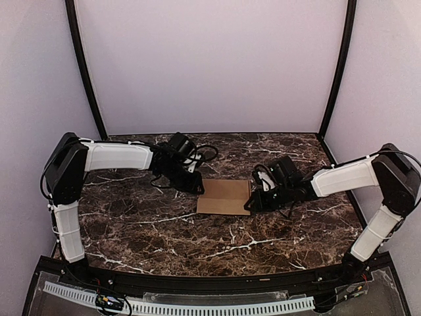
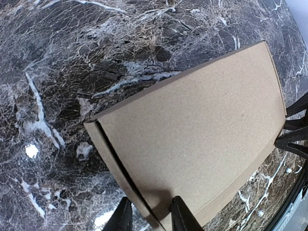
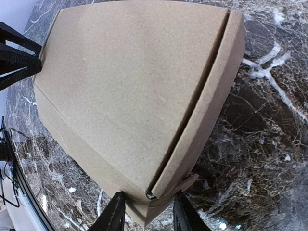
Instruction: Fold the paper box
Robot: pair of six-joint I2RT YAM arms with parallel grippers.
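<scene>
- The left gripper (image 2: 150, 204) has its two fingers (image 2: 123, 217) parted, one on each side of a corner of the paper box (image 2: 192, 139). Whether they squeeze it cannot be told.
- The right gripper (image 3: 148, 198) straddles another corner the same way. Its fingers (image 3: 114, 215) lie close against the cardboard, but an actual pinch cannot be confirmed.
- In the top view the left gripper meets the box at about 10 o'clock, and the right gripper meets it at about 4 o'clock.
- The box is folded shut into a flat brown carton. A dark seam runs beside a narrow side flap.
- It lies flat near the middle of the dark marble table (image 1: 131, 230).
- Both arms reach inward from the table's 9 and 3 o'clock sides.
</scene>
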